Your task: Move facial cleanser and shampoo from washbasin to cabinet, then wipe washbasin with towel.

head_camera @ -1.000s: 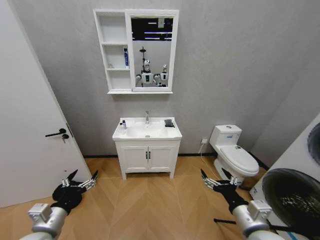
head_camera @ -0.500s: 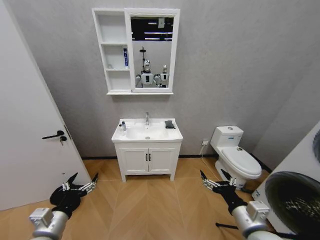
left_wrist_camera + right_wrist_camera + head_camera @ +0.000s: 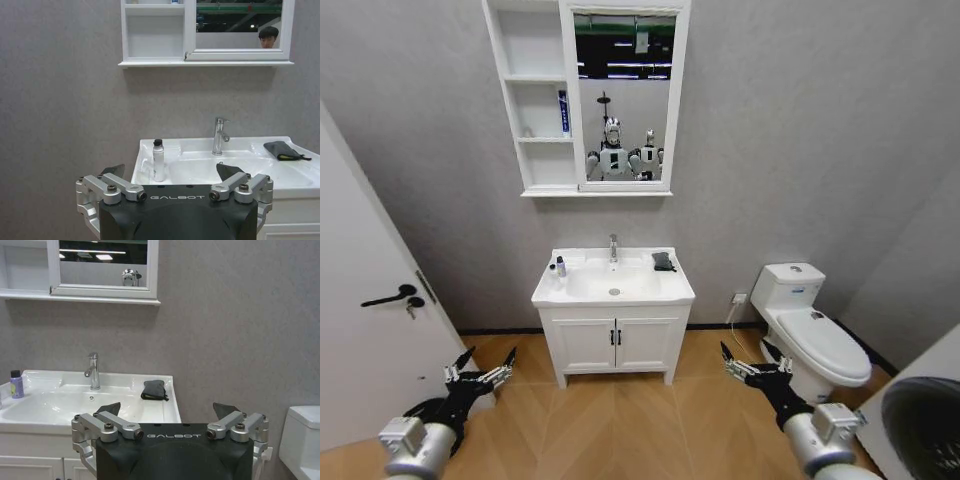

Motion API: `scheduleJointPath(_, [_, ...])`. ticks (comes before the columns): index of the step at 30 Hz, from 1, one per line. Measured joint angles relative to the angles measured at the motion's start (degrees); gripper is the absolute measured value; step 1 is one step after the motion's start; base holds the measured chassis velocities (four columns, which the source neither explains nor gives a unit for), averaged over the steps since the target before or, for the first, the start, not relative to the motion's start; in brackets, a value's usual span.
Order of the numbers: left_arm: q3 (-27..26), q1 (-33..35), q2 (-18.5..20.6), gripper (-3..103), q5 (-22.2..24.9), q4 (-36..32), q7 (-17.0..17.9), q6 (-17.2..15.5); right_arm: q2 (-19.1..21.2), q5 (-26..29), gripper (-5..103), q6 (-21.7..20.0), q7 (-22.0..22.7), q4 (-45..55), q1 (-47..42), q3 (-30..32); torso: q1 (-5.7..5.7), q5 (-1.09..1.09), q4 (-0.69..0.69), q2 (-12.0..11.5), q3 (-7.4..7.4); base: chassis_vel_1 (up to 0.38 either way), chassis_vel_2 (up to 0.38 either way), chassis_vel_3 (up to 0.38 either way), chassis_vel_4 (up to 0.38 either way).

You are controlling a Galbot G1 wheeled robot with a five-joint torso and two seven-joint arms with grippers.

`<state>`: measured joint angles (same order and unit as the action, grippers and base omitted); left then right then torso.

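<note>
Left end effector hangs spread wide and empty, well short of the washbasin – bottles left, towel right – right end effector likewise empty; a drive-in could clip the vanity

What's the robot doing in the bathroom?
It faces the washbasin from across the floor and holds nothing. Both end effectors, left and right, hang open and low. A small bottle and the dark towel sit on the washbasin, and a tube stands in the cabinet.
</note>
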<state>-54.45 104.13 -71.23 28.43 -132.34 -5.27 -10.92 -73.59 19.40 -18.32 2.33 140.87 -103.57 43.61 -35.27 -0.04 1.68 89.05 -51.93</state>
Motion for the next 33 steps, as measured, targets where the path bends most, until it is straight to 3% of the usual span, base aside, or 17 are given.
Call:
scheduleJointPath(4, [0.0,0.0,-0.2,100,0.0,0.1,0.0,0.0,-0.1,-0.2,100,0.0,0.0,0.0,0.0,-0.1,-0.04,0.09,-0.03,0.0,-0.03,-0.362,0.379,0.373,-0.357])
scheduleJointPath(7, [0.0,0.0,-0.4,100,0.0,0.1,0.0,0.0,-0.2,-0.3,100,0.0,0.0,0.0,-0.1,-0.1,-0.01,-0.04,0.02,0.0,0.0,-0.373,0.348,0.39,-0.367])
scheduleJointPath(8, [0.1,0.0,-0.7,100,-0.1,0.1,0.0,0.1,-0.2,-0.7,100,0.9,0.0,-0.4,0.0,-0.4,-0.04,0.13,-0.04,0.0,-0.03,-0.347,0.336,0.353,-0.332])
scheduleJointPath(11, [0.2,0.0,-1.1,100,-0.2,0.1,-0.1,0.2,-0.2,-1.5,100,1.6,0.1,-0.8,0.0,-0.4,-0.02,-0.06,0.01,0.0,-0.01,-0.353,0.339,0.315,-0.328])
scheduleJointPath(12, [0.3,0.0,-1.3,100,-0.3,0.2,-0.1,0.2,-0.3,-1.5,100,1.7,0.1,-0.8,0.0,-0.4,-0.05,0.07,-0.01,0.0,-0.03,-0.263,0.287,0.228,-0.264])
scheduleJointPath(14, [0.5,-0.2,-1.5,100,-0.4,0.4,-0.1,0.2,-0.3,-1.5,100,1.7,0.1,-0.9,0.0,-0.5,-0.08,0.12,-0.07,0.0,-0.04,-0.223,0.266,0.228,-0.17])
scheduleJointPath(15, [0.8,-0.6,-1.6,100,-0.6,0.9,-0.1,0.2,-0.3,-1.5,100,1.7,0.1,-1.1,0.0,-0.5,-0.08,0.03,0.0,0.0,-0.03,-0.177,0.149,0.122,-0.061])
scheduleJointPath(18, [1.1,-0.9,-1.5,100,-0.7,1.2,-0.1,0.3,-0.4,-1.5,100,1.7,0.1,-1.3,0.0,-0.5,-0.07,-0.04,0.05,0.0,-0.02,-0.177,0.112,0.045,-0.061])
scheduleJointPath(20, [1.8,-1.7,-1.1,100,-1.1,2.7,0.0,0.6,-0.3,-1.1,100,1.7,0.3,-1.3,0.0,-0.2,-0.05,0.1,0.01,0.0,-0.02,-0.042,0.047,-0.009,-0.031])
scheduleJointPath(22, [2.5,-2.5,-1.0,100,-1.5,5.3,-0.7,1.5,-0.2,-0.5,100,1.7,0.6,-1.0,-0.1,0.4,0.04,0.01,0.0,0.0,0.0,0.0,0.0,0.0,0.0])
scheduleJointPath(25, [3.3,-3.5,-1.0,100,-1.7,7.9,-1.3,2.7,0.0,-0.1,100,1.6,1.0,-0.9,0.0,0.8,0.08,0.07,-0.03,0.0,0.01,0.065,-0.032,-0.021,0.057])
scheduleJointPath(28, [5.7,-8.1,-0.7,100,-1.9,14.9,-2.0,5.5,0.4,1.7,100,1.1,2.4,-0.6,0.2,1.6,0.08,0.02,-0.02,0.0,0.01,0.058,-0.031,-0.03,0.049])
scheduleJointPath(33, [7.1,-13.7,1.7,100,-1.8,21.6,-2.5,6.8,1.5,3.0,100,0.1,3.0,-0.6,0.7,2.0,-0.01,0.03,0.0,0.0,-0.02,0.0,0.0,0.0,0.0])
